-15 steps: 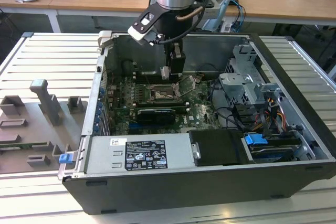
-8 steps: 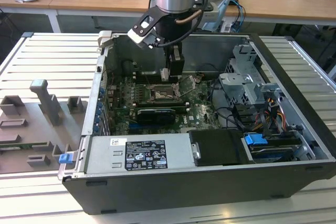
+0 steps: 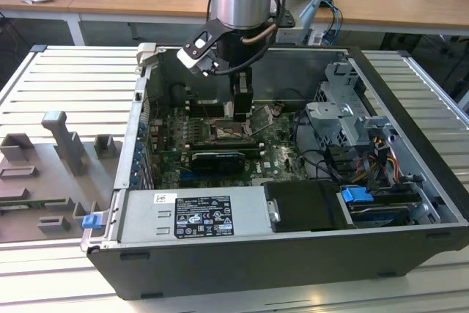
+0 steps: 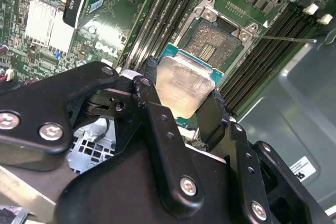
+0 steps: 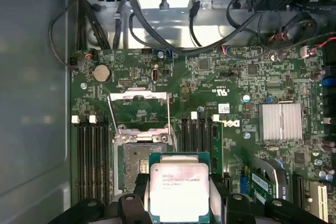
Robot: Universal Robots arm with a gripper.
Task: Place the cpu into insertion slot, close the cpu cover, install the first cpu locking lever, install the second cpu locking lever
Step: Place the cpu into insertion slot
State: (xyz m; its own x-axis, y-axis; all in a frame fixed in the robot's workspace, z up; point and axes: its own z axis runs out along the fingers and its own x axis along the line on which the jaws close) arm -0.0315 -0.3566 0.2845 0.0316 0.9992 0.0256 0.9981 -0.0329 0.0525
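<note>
Black two-finger gripper (image 4: pixel 184 92) pinches the cpu (image 4: pixel 185 83), a small flat square chip with a pale silver-grey metal top and green rim, fingers (image 4: pixel 149 85) pressed on two opposite edges. The chip is held level, top face up, in both wrist views. The cpu (image 5: pixel 179 190) overlaps one corner of the insertion slot (image 5: pixel 134 165), a square black-framed socket with a dark centre on the green circuit board. It is not seated and probably hangs clear above the socket, though the gap is hard to judge. Slot is open. Beyond it the cpu cover (image 5: pixel 137 96), a square silver metal frame with a window, is swung back on its hinge. A thin metal lever rod (image 4: pixel 286 39) sticks out free beside the slot. Long black memory slots (image 5: pixel 92 156) flank the socket. Further off sit a silver finned heatsink (image 5: pixel 280 121) and black cables (image 5: pixel 157 40). In the exterior view the gripper (image 3: pixel 242 108) reaches down into the open dark computer case (image 3: pixel 220 269), which stands on a slatted grey metal desk (image 3: pixel 58 78).
</note>
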